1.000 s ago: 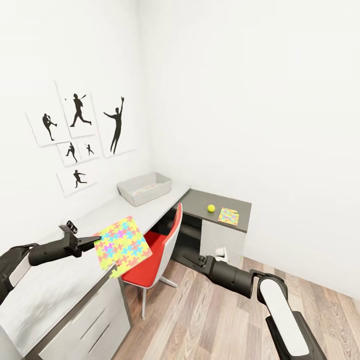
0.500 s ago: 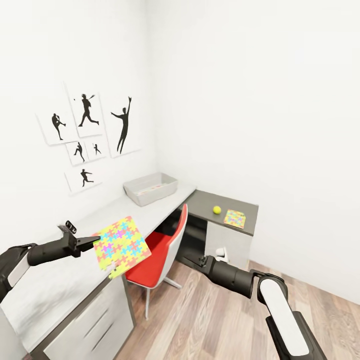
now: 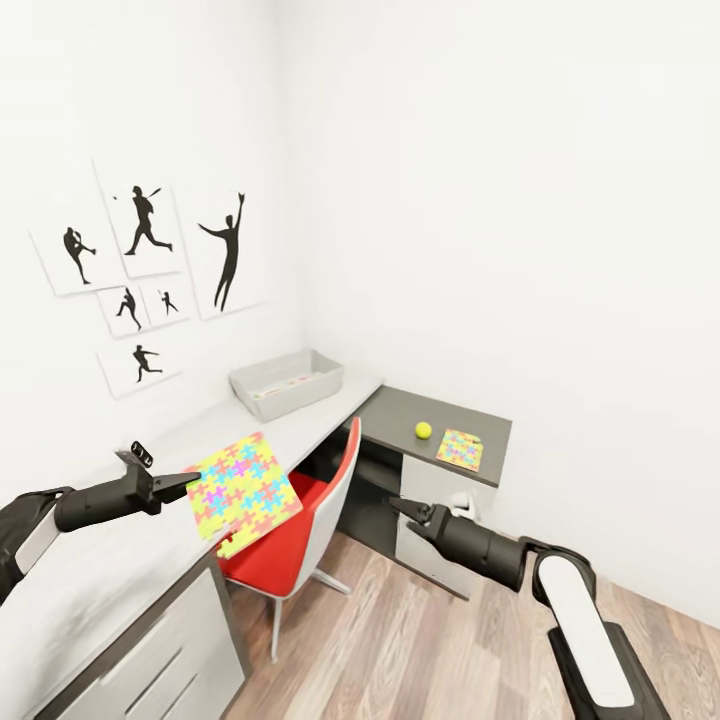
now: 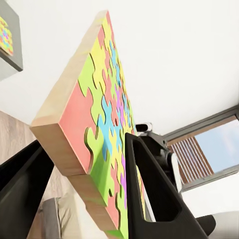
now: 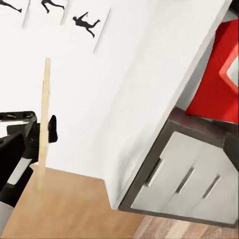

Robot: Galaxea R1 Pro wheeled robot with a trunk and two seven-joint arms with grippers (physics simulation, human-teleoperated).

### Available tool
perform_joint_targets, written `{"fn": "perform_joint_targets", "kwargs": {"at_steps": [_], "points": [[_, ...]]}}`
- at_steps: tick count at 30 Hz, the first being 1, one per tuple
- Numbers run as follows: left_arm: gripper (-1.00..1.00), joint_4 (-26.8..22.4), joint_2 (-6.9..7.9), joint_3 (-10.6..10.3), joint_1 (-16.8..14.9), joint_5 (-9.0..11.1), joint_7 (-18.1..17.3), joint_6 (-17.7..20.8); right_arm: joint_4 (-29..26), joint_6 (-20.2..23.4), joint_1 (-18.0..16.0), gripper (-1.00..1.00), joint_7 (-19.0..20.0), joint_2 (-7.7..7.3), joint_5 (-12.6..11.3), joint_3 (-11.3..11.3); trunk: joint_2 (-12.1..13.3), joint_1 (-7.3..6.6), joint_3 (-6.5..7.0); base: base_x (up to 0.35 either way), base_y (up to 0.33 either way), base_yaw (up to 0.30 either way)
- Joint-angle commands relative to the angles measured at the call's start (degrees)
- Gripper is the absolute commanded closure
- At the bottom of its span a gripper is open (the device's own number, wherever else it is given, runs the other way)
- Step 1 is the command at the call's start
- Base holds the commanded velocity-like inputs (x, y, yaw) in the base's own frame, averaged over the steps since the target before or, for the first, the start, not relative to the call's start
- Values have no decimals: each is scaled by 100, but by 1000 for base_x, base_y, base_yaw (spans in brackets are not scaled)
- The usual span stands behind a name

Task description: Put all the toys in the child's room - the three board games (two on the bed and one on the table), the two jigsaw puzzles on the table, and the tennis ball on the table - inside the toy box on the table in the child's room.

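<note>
My left gripper (image 3: 192, 486) is shut on one jigsaw puzzle (image 3: 245, 490), a flat box held tilted over the front edge of the table (image 3: 130, 470). In the left wrist view the box (image 4: 99, 124) sits between the black fingers (image 4: 149, 189). The right wrist view shows it edge-on (image 5: 45, 119). The grey toy box (image 3: 288, 383) stands at the table's far end by the wall, with something colourful inside. The tennis ball (image 3: 423, 430) and the other jigsaw puzzle (image 3: 460, 449) lie on the lower dark grey section. My right gripper (image 3: 400, 505) hangs open and holds nothing, low in front of that section's cabinet.
A red chair (image 3: 300, 520) is pushed under the table between my two arms. Grey drawers (image 5: 189, 179) fill the cabinet below the tabletop. Baseball-player silhouette pictures (image 3: 140, 280) hang on the left wall. Wood-plank floor (image 3: 420, 640) spreads to the right.
The whole view has swung, so the camera has moved. My left gripper still holds the puzzle box in the same pose. The right arm has shifted a little to the right.
</note>
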Motion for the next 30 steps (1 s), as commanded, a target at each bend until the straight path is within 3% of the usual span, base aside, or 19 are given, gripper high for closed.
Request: {"fn": "perform_joint_targets", "kwargs": {"at_steps": [1, 6, 8, 10, 11, 12, 14, 16, 19, 30], "points": [[100, 3, 7, -30, -9, 15, -33, 60, 0, 25, -7, -100, 7, -39, 58, -104, -14, 6, -14, 196, -185, 0], [100, 3, 6, -31, -9, 15, -33, 60, -2, 55, -3, -100, -211, -378, 46, -598, -14, 6, -14, 196, -185, 0], [100, 3, 6, -31, -9, 15, -33, 60, -1, 73, -8, -100, -172, -539, 4, -936, -14, 6, -14, 196, -185, 0], [100, 3, 6, -31, -9, 18, -33, 60, 10, 100, -15, -100, 211, -760, -139, -1487, -14, 6, -14, 196, -184, 0], [100, 3, 6, -31, -9, 18, -33, 60, 13, 111, -14, -100, 365, -806, -177, -1609, -14, 6, -14, 196, -183, 0], [100, 3, 6, -31, -9, 18, -33, 60, 44, 139, 8, -100, 905, -919, -246, -1898, -14, 6, -14, 193, -179, 0], [100, 3, 6, -31, -9, 17, -33, 60, 193, 148, 67, -100, 1671, -1008, -260, -2126, -14, 6, -14, 185, -162, 0], [100, 3, 6, -31, -9, 17, -33, 60, 301, 138, 108, -100, 2168, -1045, -260, -2226, -14, 6, -14, 179, -95, 0], [100, 3, 6, -31, -9, 20, -33, 60, 343, 108, 131, -100, 2424, -1056, -260, -2271, -14, 6, -14, 193, -14, 0], [100, 3, 6, -31, -9, 24, -33, 60, 326, 83, 139, -100, 2502, -1003, -260, -2272, -14, 6, -4, 212, -35, 71]]}}
